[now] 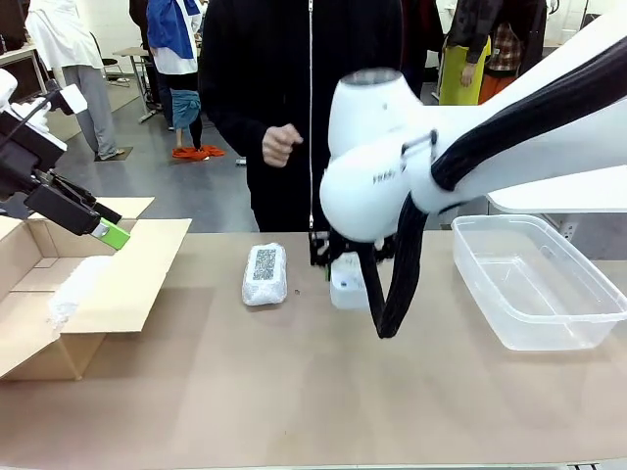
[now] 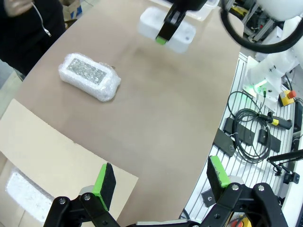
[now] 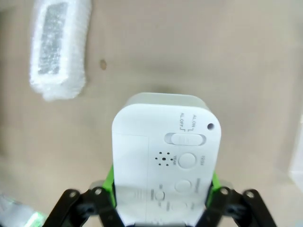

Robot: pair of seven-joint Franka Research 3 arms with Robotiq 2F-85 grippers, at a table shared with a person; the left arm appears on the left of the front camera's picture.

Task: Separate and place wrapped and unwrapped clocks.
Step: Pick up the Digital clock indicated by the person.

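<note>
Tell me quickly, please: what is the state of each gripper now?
Left gripper: open, holding nothing.
Right gripper: closed on the bare white clock.

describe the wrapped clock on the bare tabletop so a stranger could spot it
On the brown table, between the cardboard box and the clear tub, lies the wrapped clock. Unlike the smooth white clock beside it, it is crinkly with a dark speckled patch.

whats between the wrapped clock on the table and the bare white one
Bare tabletop with one small dark speck, seen in the right wrist view between the wrapped bundle and the unwrapped clock.
</note>
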